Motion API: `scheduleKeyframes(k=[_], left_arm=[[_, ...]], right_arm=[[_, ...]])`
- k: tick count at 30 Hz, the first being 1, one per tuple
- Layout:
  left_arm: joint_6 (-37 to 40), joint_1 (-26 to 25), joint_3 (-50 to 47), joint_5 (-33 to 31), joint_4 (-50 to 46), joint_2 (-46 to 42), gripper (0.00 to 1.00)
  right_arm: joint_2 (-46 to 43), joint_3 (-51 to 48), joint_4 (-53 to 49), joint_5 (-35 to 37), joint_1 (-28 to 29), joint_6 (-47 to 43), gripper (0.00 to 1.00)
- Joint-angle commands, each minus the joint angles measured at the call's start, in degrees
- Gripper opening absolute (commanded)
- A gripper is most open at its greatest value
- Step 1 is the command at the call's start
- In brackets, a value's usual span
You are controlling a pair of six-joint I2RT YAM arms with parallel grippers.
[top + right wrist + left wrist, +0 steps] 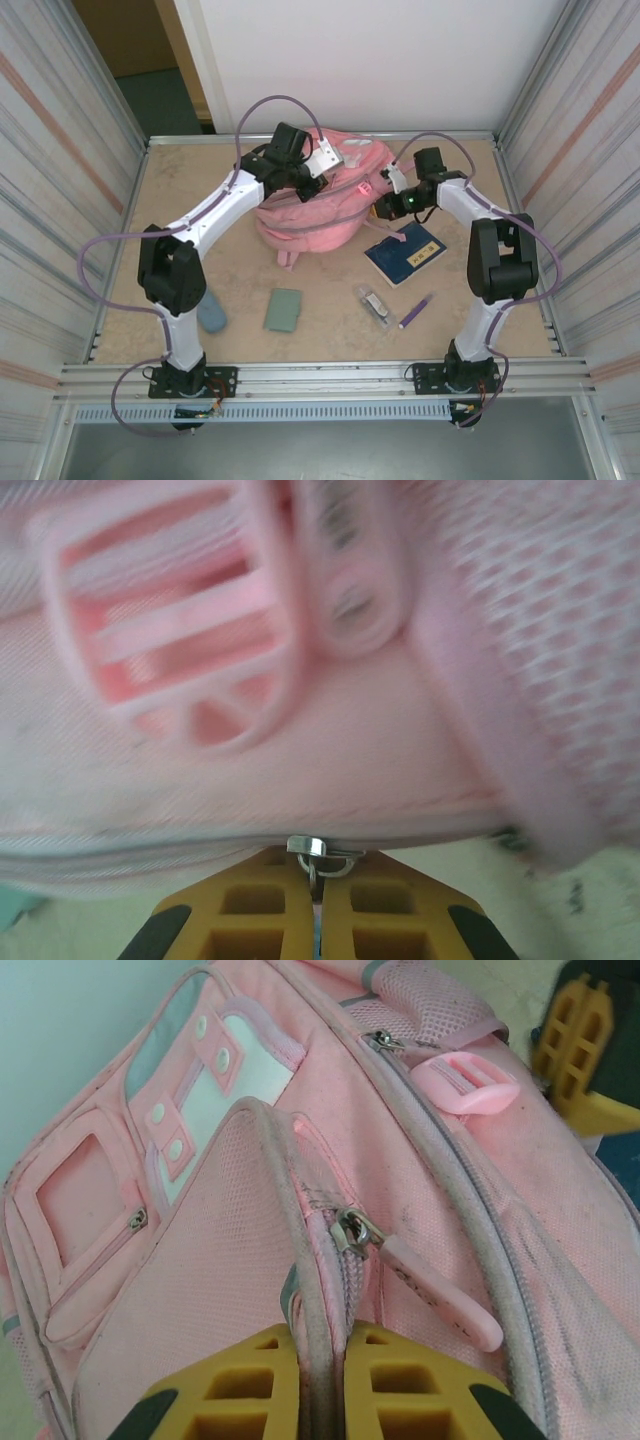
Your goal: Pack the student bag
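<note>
The student bag (pixel 312 205), a pink backpack, lies at the back middle of the table. My left gripper (pixel 303 172) reaches onto its top from the left. In the left wrist view the left gripper (pixel 327 1338) is shut on the grey-piped zip edge (pixel 318 1290) of a front pocket, just below a metal slider with a pink pull tab (pixel 440 1295). My right gripper (pixel 386 205) is at the bag's right side. In the right wrist view the right gripper (pixel 316 872) is shut on the metal zip pull (pixel 318 852) hanging from the bag's (pixel 330 750) zip line.
On the table in front of the bag lie a dark blue notebook (pixel 405 252), a green case (pixel 284 309), a light blue object (pixel 211 312), a small clear item (pixel 374 302) and a purple pen (pixel 416 311). Corrugated walls close in both sides.
</note>
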Motion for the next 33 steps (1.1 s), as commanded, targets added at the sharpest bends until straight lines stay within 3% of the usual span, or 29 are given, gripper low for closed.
scheduleKeyframes(k=[1,6,17,23,29,30,33], left_arm=[[-2.80,-0.43,2.85,-3.48,2.90,1.11,0.00],[-4.49,-0.43,3.43,-5.35,3.43,3.62,0.00],[-9.47,-1.78,5.85,-3.97,4.37,10.62,0.00],[-11.39,-2.86,6.16,-4.64,5.89,14.49,0.00],[-11.63,-2.82,6.10,-4.84,6.02,15.25,0.00],[-11.48,-2.88,6.11,-4.29,5.53,14.93,0.04],[-12.20,-2.96,5.44,-0.97,3.82,13.10,0.36]], right_arm=[[-2.89,0.84,-8.71,2.92,2.78,-1.94,0.00],[-2.09,2.29,-15.04,0.59,4.72,-1.73,0.00],[0.43,-0.93,-6.74,-9.46,10.73,10.60,0.05],[3.12,-3.71,-1.05,-10.20,11.64,18.01,0.17],[3.32,-7.34,2.06,-7.30,10.15,24.32,0.19],[3.19,-8.19,2.68,-5.99,9.86,25.18,0.21],[2.53,-10.97,5.37,-5.83,9.08,27.11,0.26]])
